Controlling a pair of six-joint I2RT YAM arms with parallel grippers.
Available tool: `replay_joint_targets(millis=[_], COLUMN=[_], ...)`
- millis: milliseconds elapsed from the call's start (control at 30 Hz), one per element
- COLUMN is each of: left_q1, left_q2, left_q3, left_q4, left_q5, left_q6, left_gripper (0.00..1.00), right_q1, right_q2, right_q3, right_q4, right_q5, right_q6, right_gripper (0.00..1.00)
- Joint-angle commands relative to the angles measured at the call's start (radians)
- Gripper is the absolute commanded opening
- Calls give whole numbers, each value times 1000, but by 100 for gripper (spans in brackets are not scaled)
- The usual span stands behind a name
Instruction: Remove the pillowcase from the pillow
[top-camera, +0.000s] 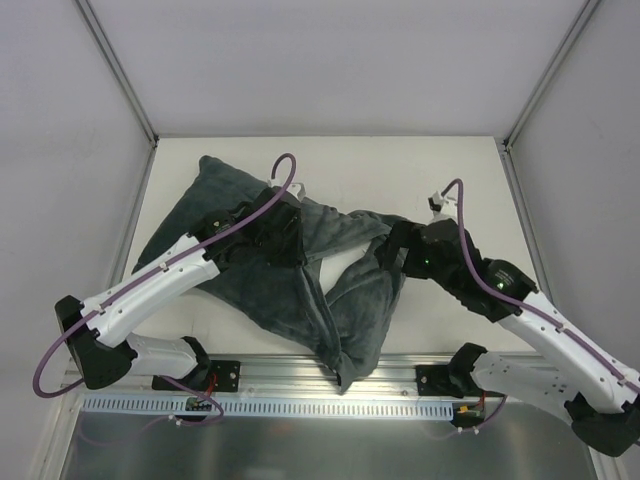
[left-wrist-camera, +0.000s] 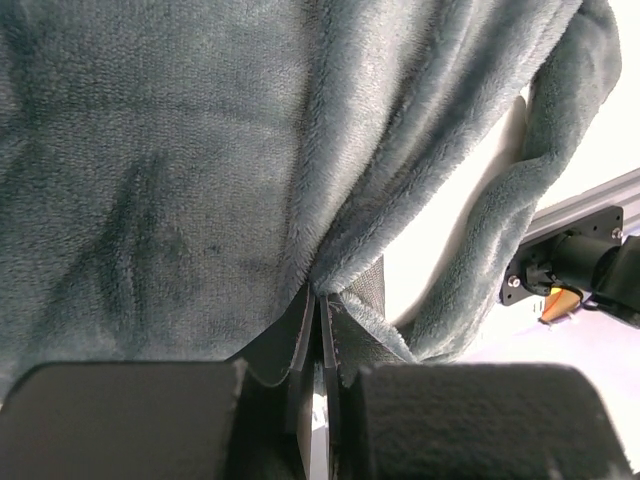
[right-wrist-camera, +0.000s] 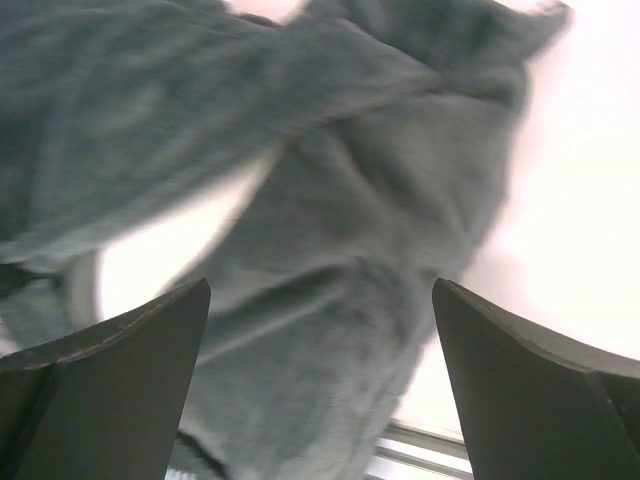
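The dark grey-teal plush pillowcase (top-camera: 250, 280) lies crumpled across the table, one end hanging over the near edge. A white patch of the pillow (top-camera: 338, 268) shows through the gap between its folds, and the rest of the pillow is hidden. My left gripper (top-camera: 298, 240) holds up the cover's upper middle. In the left wrist view it (left-wrist-camera: 322, 300) is shut on a fold of the pillowcase (left-wrist-camera: 200, 170) beside the white pillow (left-wrist-camera: 470, 215). My right gripper (top-camera: 385, 255) hovers open over the pillowcase (right-wrist-camera: 340, 200), with nothing between its fingers (right-wrist-camera: 130, 350); that view is blurred.
The white table (top-camera: 430, 170) is boxed in by pale walls with metal corner posts. An aluminium rail (top-camera: 280, 372) runs along the near edge, where both arm bases are bolted. A black motor housing (left-wrist-camera: 570, 265) sits at the right of the left wrist view.
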Motion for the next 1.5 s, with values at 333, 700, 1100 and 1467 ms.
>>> replay_joint_targets(millis=[333,700,1100,1467], left_q1=[63,281,228,-192], left_q2=[-56,-208,-12,136], left_q3=[-5,-128,31,450], left_q4=[40,31,-59,-112], left_q5=[1,56,1,-260], left_q6=[-29,-9,86,166], left_gripper=[0,0,13,63], right_q1=[-88,-265,-233,-233], right_q2=[199,-42,-39,-45], right_q3=[-157,-453,-475,-410], right_q4=[191,166,316,297], right_q5=[6,-62,-205,-215], right_q6=[81,76,145,150], right_gripper=[18,1,1,1])
